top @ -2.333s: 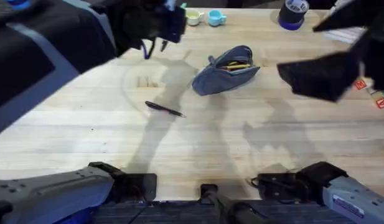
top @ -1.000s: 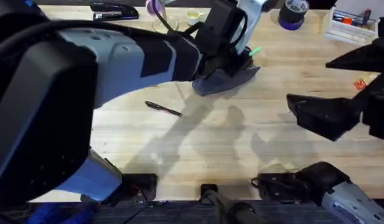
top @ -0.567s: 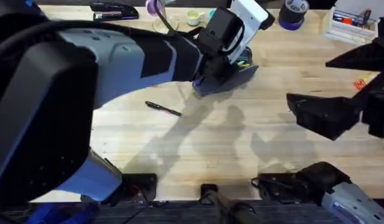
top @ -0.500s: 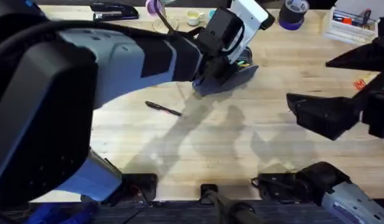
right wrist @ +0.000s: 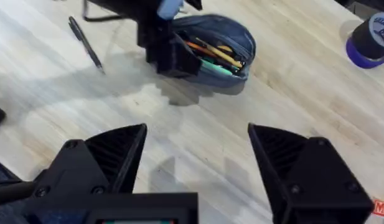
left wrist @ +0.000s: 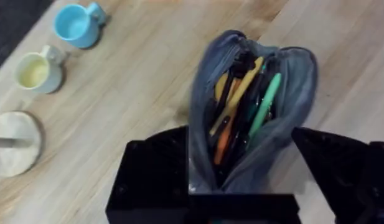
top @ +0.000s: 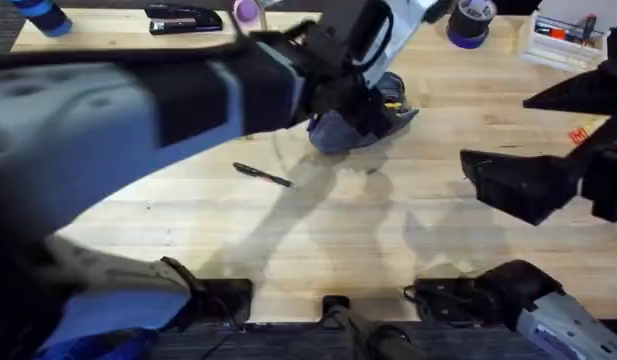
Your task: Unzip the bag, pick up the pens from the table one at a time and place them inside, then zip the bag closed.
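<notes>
Grey-blue bag [left wrist: 254, 112] unzipped, green pen [left wrist: 264, 104] inside.

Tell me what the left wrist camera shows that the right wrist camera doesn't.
Left wrist view alone: a blue cup, a pale yellow cup and a round white object beside the pouch. Right wrist view alone: the black pen lying on the table, a purple-rimmed tape roll, and the left gripper over the pouch. Both: the open grey-blue pouch with the green pen and orange pens inside.
</notes>
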Tool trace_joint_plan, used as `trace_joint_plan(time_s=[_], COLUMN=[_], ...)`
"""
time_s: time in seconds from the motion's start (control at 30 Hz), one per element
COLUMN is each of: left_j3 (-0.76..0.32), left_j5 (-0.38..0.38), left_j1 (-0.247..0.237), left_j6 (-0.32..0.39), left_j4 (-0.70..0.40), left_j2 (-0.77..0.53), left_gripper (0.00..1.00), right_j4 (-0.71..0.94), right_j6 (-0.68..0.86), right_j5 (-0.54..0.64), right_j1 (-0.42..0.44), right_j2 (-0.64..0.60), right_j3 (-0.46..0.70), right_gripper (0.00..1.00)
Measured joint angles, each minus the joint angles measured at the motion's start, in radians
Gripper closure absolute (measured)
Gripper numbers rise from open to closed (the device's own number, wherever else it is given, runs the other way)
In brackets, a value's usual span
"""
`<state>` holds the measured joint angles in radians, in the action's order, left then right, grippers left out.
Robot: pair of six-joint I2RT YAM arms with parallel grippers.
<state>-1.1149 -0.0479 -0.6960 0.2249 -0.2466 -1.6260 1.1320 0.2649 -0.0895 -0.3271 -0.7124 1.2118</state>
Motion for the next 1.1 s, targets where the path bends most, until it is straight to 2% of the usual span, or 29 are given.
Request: trace_joint_plan(time_s=[0.17, 0.37, 0.7, 0.87, 0.97, 1.1], left_j3=[0.000, 0.000, 0.000, 0.000, 0.000, 0.000], left_j5=[0.000, -0.038, -0.072, -0.071, -0.072, -0.077], left_j1=[0.001, 0.001, 0.017, 0.052, 0.054, 0.054], left_j6=[0.012, 0.138, 0.312, 0.365, 0.408, 0.437], left_j4=[-0.141, -0.375, -0.674, -0.697, -0.658, -0.663], left_j2=[0.135, 0.270, 0.396, 0.403, 0.403, 0.403], left_gripper=[0.008, 0.008, 0.008, 0.008, 0.008, 0.008], right_j4=[0.000, 0.000, 0.000, 0.000, -0.001, -0.001], right_j6=[0.000, 0.000, 0.000, 0.000, 0.000, 0.000], right_j5=[0.000, 0.000, 0.000, 0.000, 0.000, 0.000], right_j1=[0.000, 0.000, 0.000, 0.000, 0.000, 0.000], right_j2=[0.000, 0.000, 0.000, 0.000, 0.000, 0.000], right_j3=[0.000, 0.000, -0.002, -0.003, -0.003, -0.003], right_gripper=[0.004, 0.004, 0.004, 0.005, 0.004, 0.004])
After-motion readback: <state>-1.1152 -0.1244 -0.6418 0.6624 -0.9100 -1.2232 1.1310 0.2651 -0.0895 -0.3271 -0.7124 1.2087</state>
